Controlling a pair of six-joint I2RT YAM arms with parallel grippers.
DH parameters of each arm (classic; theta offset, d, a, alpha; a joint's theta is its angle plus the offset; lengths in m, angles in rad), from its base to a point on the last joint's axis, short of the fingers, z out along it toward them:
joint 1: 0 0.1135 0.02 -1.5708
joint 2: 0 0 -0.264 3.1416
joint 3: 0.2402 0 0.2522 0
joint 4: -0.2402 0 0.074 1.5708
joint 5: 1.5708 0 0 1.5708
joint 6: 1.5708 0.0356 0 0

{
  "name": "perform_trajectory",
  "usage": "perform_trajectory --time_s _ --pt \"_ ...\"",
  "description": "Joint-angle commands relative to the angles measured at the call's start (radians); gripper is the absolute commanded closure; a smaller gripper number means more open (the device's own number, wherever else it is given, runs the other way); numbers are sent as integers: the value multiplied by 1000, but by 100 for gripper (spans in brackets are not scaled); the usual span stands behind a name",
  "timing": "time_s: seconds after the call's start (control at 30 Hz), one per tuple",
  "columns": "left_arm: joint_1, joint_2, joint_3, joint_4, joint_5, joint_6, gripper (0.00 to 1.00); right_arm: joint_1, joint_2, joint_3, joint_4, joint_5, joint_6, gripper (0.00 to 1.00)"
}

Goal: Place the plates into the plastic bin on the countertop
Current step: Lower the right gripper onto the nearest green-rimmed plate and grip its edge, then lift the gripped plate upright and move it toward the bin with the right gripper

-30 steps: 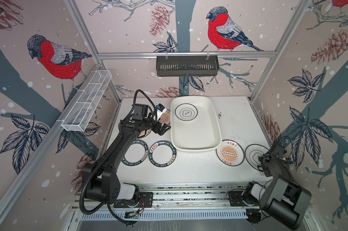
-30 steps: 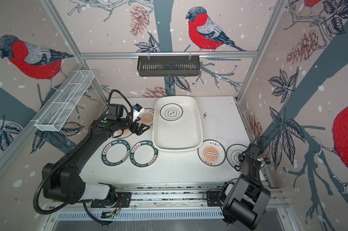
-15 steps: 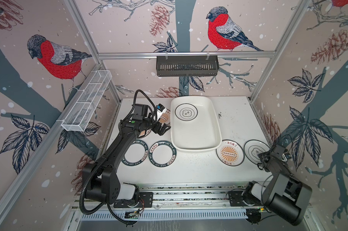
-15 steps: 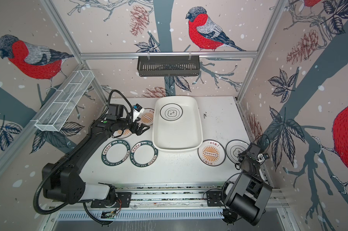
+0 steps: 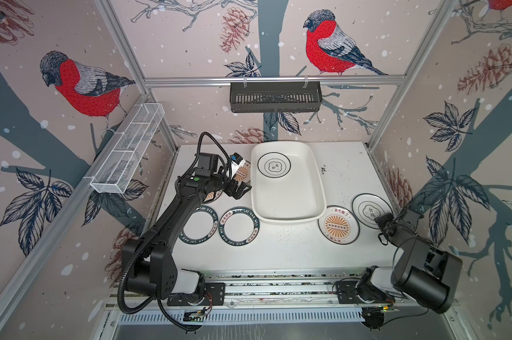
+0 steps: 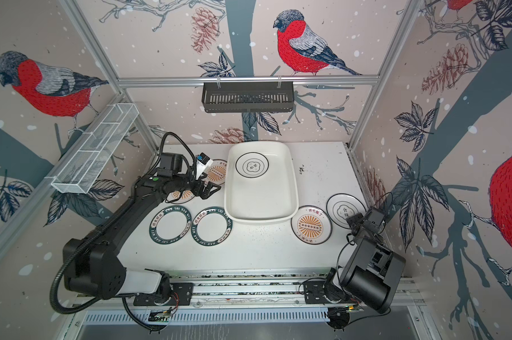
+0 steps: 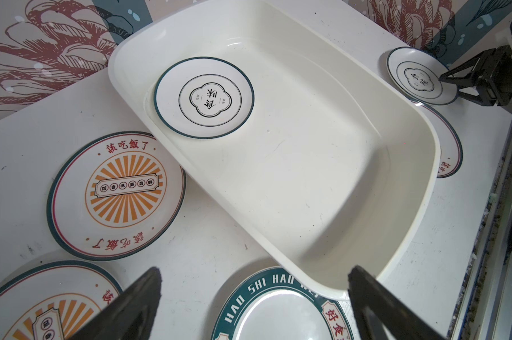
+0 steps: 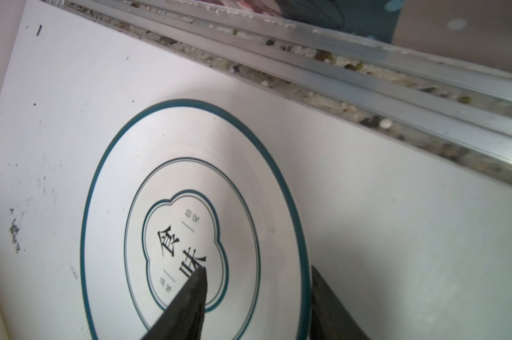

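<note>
One plate (image 5: 273, 165) lies in the plastic bin (image 5: 288, 198), far left corner. Left claw (image 7: 253, 279) wide; right claw (image 8: 259, 270) at the edge of another plate (image 8: 190, 176), hold unclear.

Both top views were bright, lit evenly by diffuse light from above, with no hard shadows. The surface (image 5: 293, 253) carried a soft grey shadow beneath the left arm (image 5: 172, 217) and a thin one along the near rim of the bin (image 5: 287, 219). Wide-angle distortion leaned the frame posts (image 6: 363, 114) outward toward the edges. The left wrist view was sharp at mid-frame. A broad soft shadow crossed the bin floor, a pale sheen lay on the green plate (image 7: 278, 318), and the left fingers (image 7: 137, 306) were dark and unfocused. In the right wrist view the right fingers (image 8: 184, 309) were blurred, the plate (image 8: 190, 141) showed dull glare, and the rail (image 8: 366, 79) was soft.
</note>
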Motion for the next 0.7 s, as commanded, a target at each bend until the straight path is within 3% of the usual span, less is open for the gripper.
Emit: perform_trajectory --time_s 0.0,0.37,0.67 --pt "-3 0 6 8 -3 -1 2 16 44 0 -32 -102 -11 48" --pt "-9 -2 5 9 -27 -8 2 127 250 79 75 -207 9 56" --pt "-10 2 3 21 -40 -8 2 160 371 89 227 -289 131 64"
